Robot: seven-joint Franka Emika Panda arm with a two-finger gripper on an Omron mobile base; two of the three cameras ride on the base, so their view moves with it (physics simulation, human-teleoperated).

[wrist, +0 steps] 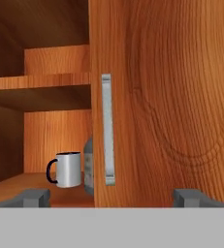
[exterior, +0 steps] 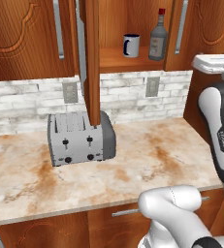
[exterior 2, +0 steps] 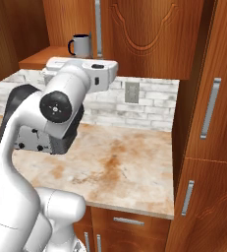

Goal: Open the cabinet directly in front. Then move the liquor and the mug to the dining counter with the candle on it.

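I see even, soft rendered light, bright on tabletop [exterior: 133,164] and tile wall. Cabinet [wrist: 60,97] interior dim in hand view, deep shadow under upper shelf. Toaster [exterior: 79,138] casts faint shadow. No glare. All views slightly soft, low resolution; no edge distortion.

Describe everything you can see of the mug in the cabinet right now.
The mug is small, cylindrical and white, glossy like ceramic, with a dark navy inside and handle. It stands upright on the cabinet's lower shelf, beside and apart from the liquor bottle. In the hand view its handle points left. Nothing grips it.
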